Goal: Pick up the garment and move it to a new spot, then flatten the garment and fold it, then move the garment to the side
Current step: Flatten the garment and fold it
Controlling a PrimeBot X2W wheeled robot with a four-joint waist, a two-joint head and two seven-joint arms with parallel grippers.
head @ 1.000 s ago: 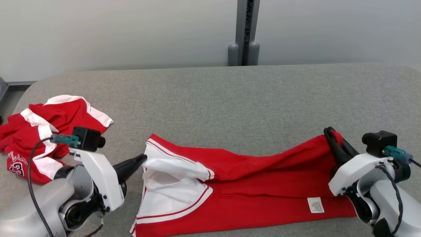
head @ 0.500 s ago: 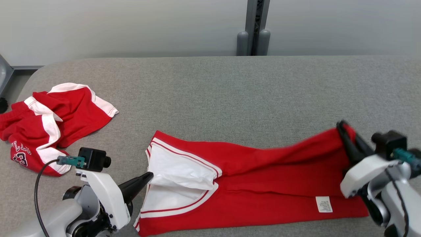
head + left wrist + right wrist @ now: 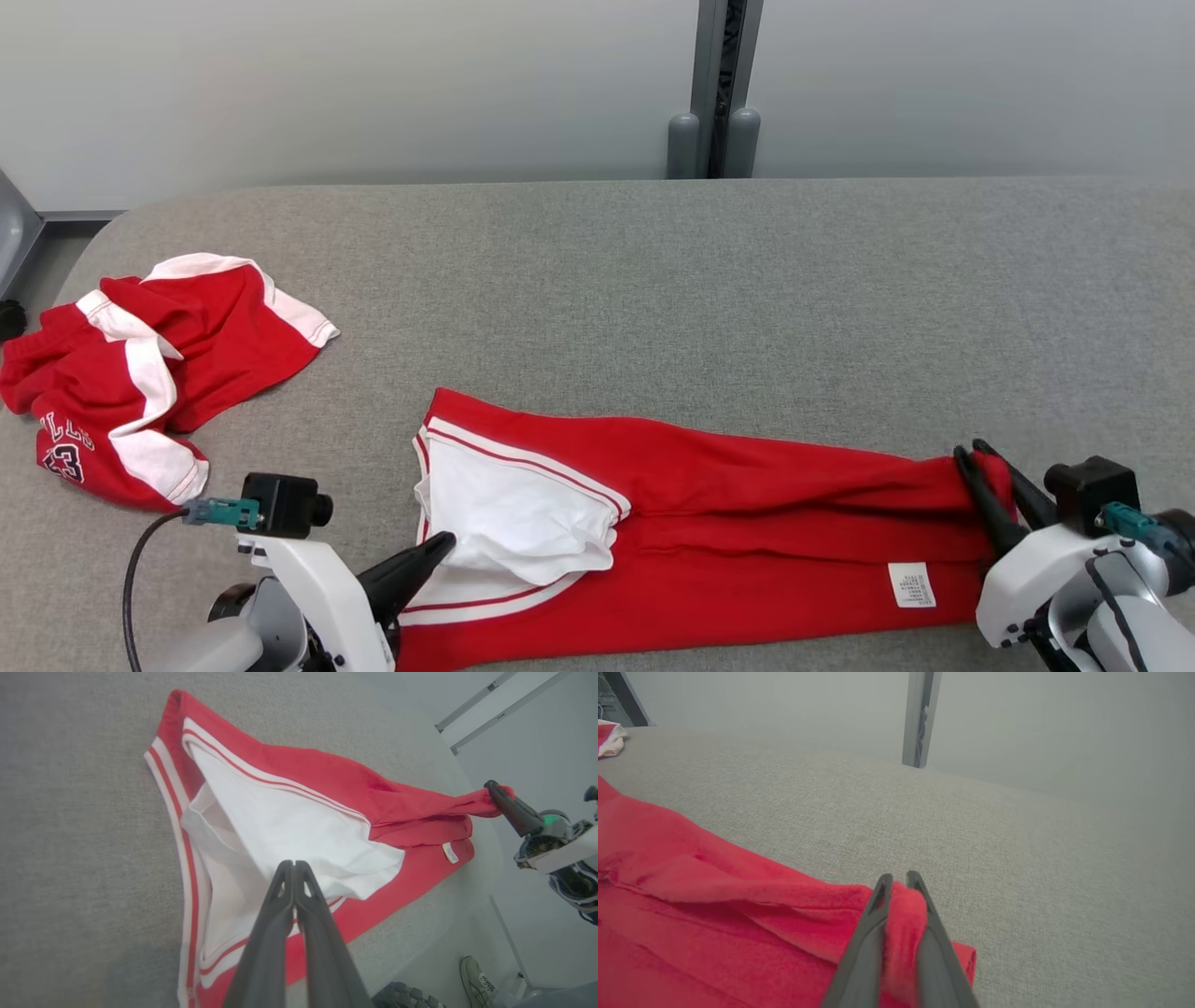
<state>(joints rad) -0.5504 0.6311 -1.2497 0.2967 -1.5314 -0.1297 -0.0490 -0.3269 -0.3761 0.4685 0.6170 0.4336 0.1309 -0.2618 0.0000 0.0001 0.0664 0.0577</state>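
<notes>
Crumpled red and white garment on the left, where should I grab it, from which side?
Take the crumpled garment by its white-trimmed corner, coming from the middle of the table: that corner juts out flat and free; the rest is bunched.

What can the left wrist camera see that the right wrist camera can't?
Left wrist view: the left gripper, shut, a white panel, a white label, and someone's shoe. Right wrist view: a grey post at the wall and a scrap of red-and-white cloth far off. Both: the right gripper pinching the red garment, which lies on the grey table.
</notes>
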